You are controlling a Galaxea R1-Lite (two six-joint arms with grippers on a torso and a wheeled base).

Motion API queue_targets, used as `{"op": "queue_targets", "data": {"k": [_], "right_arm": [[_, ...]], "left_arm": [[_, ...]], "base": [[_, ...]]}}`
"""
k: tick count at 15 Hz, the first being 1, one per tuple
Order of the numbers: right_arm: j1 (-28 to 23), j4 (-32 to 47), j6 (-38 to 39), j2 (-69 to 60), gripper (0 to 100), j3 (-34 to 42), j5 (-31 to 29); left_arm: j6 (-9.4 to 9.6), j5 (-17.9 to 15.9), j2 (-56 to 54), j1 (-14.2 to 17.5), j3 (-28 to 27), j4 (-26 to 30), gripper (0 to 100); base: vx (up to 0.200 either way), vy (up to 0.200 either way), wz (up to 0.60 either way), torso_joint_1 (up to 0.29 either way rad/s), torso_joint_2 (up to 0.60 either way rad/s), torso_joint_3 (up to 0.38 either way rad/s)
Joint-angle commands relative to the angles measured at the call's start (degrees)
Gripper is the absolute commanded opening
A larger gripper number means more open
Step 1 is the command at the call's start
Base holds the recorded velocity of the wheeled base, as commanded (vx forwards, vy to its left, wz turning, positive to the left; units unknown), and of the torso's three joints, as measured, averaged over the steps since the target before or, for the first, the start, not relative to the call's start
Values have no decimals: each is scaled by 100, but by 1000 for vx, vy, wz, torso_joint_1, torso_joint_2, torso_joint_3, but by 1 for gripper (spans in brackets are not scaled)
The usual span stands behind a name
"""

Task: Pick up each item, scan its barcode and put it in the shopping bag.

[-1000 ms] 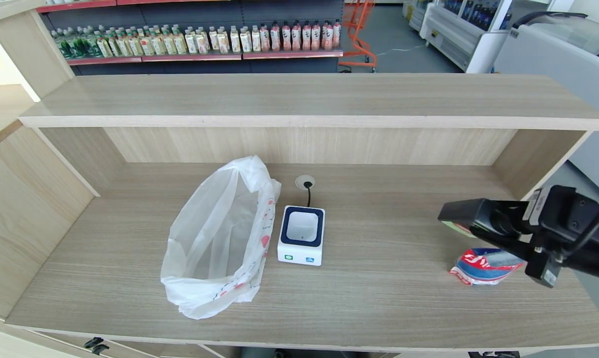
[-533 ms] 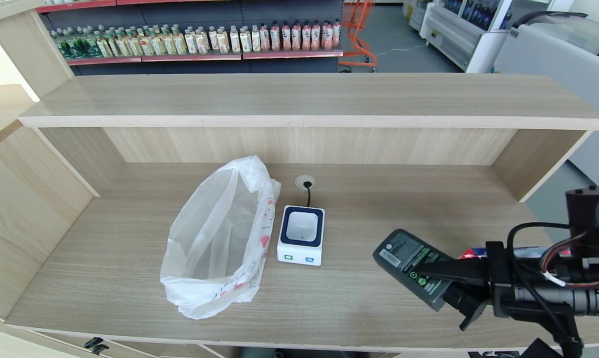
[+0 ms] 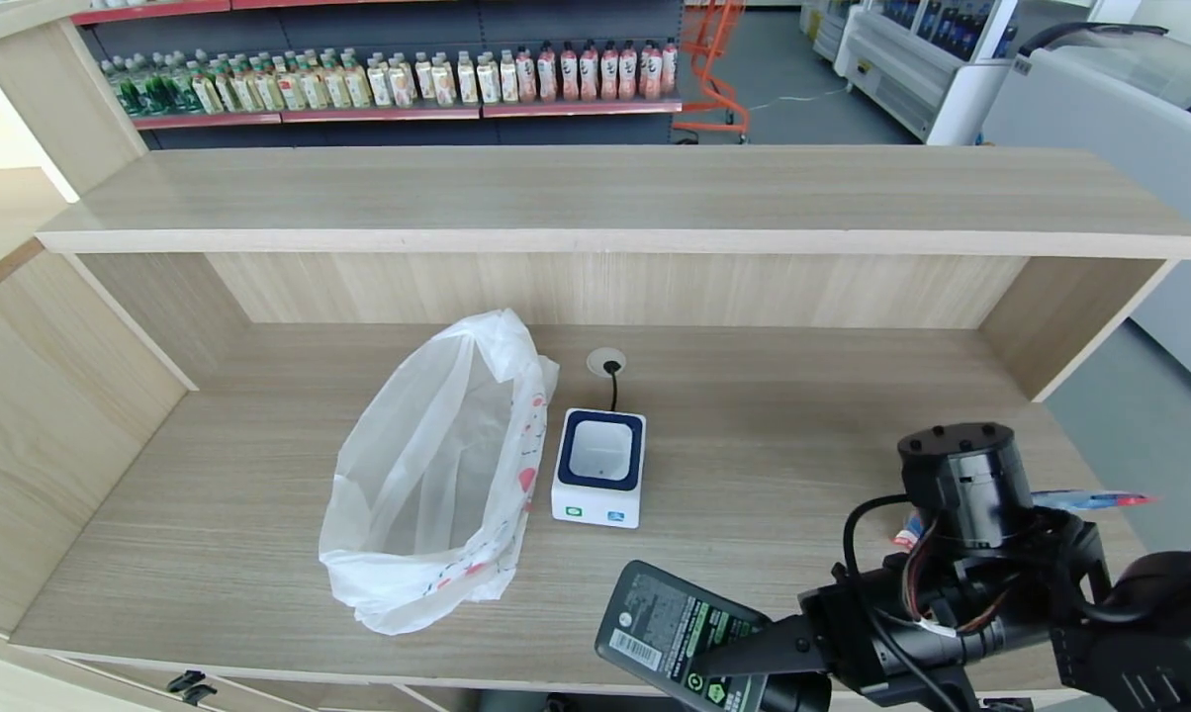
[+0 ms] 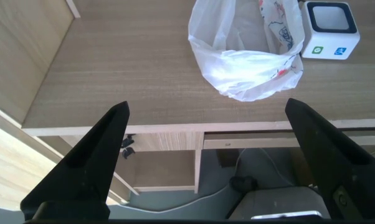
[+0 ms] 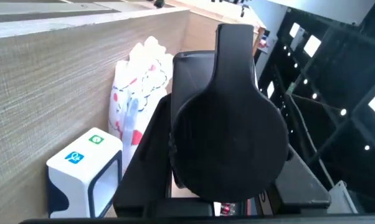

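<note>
At the near right edge of the light wood-grain bench [image 3: 803, 415], the right end effector [image 3: 754, 655] is clamped on a flat dark rectangular pack [image 3: 660, 623], barcode upward, apart from the white blue-rimmed cube scanner [image 3: 598, 467] that stands just beside the open translucent plastic shopping bag [image 3: 437, 475], probably to shorten transfer; the left end effector [image 4: 206, 109] hangs wide open, empty.

Four things are counted: one white translucent plastic shopping bag [image 3: 437, 475], one white square scanner with a blue rim [image 3: 600, 467], one dark flat labelled pack [image 3: 680, 638], one red-and-blue foil packet [image 3: 1090, 498].
</note>
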Motion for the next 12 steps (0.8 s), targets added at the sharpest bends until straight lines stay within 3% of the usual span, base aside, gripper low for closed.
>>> {"op": "queue_targets", "data": {"k": [1,7,12], "right_arm": [[88,-7,-6,303,0,-172,13],[238,-7,20,628,0,-823,92],[212,-16,20,672,0,-823,92]], "left_arm": [[-1,2,-2,1,1,2,100],[-1,2,-2,1,1,2,100],[-1,2,-2,1,1,2,100]], "base": [[0,0,0,0,0,0],[0,0,0,0,0,0],[0,0,0,0,0,0]]}}
